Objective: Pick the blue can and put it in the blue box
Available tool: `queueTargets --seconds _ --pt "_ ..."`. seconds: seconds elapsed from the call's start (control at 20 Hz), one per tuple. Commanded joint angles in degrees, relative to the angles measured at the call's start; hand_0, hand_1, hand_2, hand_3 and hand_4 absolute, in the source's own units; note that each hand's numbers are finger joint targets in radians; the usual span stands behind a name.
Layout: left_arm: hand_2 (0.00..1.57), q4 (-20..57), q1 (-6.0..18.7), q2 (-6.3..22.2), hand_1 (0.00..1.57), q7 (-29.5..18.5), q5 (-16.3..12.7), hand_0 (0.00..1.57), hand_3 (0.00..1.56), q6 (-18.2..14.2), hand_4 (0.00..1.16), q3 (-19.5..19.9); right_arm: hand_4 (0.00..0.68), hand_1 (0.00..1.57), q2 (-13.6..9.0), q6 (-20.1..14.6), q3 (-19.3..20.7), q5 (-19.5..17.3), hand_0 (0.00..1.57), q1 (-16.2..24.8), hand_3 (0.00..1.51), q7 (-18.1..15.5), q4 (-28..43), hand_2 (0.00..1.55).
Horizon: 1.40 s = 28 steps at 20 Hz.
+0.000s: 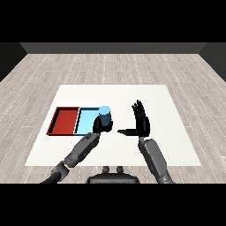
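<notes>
can: blue can point(104, 115) upright, at right edge of blue tray point(86, 120), over its rim
left robot hand point(101, 126): curled round can
right robot hand point(141, 120): fingers straight, holding nothing
risk: letting go here, can prob. catches rim, tips onto surface point(176, 145)

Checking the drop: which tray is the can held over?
The light blue tray, right of the red tray; the left robot hand holds the blue cylindrical can there.

My left hand point(99, 126) curls round the can point(104, 115) at the right end of two trays point(66, 132) lying side by side; my right hand point(142, 122) stands apart, to its right.
</notes>
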<state>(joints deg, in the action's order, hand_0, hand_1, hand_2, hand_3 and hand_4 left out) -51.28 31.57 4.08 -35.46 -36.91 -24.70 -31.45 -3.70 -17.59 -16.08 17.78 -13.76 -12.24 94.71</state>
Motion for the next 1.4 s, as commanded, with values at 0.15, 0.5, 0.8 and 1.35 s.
queueTargets --seconds 0.15,0.5,0.8,1.35 --pt "1.57 -0.2 3.0 8.3 1.57 5.3 3.3 1.57 1.52 -2.5 1.14 4.3 0.0 0.0 -0.7 3.5 6.0 5.4 0.0 6.8 0.0 -3.8 2.6 0.0" --pt "1.57 9.6 6.5 14.2 1.57 13.2 7.7 1.57 1.51 -4.6 1.14 5.1 0.0 0.0 -2.9 6.1 9.6 7.8 0.0 10.3 0.0 -3.6 3.0 0.0" --pt "1.53 22.1 11.6 15.5 1.57 23.9 12.7 1.57 1.44 -5.3 0.99 1.8 0.0 0.0 -0.2 7.6 10.6 8.4 0.0 7.9 0.0 -7.5 -3.7 0.0" --pt "0.82 46.7 16.2 3.9 0.9 36.0 15.4 0.9 0.58 -7.3 0.85 1.6 0.0 0.0 -1.4 10.3 13.9 9.5 0.0 6.4 0.0 -8.9 -10.0 0.0"
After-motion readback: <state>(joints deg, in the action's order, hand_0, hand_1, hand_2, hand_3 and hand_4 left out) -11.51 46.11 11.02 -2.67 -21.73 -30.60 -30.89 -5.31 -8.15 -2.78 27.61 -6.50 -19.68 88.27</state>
